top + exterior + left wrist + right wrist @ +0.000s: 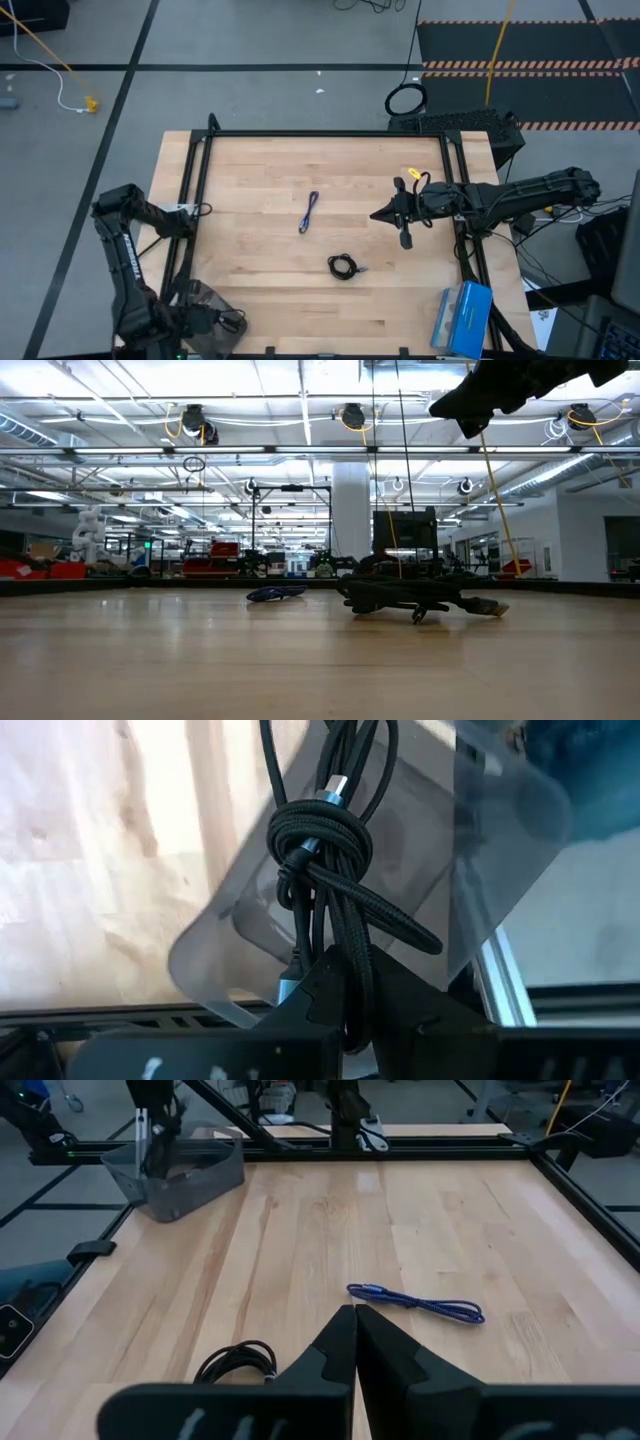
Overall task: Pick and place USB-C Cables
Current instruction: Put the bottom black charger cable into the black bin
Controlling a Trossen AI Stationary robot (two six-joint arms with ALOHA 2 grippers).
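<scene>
A light wooden table top [260,190] is edged by a black metal frame [320,133]. A translucent grey plastic bin [185,1180] sits at one corner of it, and a flat blue box [461,318] lies at another. On the grey floor beyond the table lie a thick black ring-shaped cable coil [406,99], a yellow cord [497,55] and a black mat with orange-striped edges [530,65]

Left gripper [345,995] tips hidden behind knotted black cable [325,850]
</scene>
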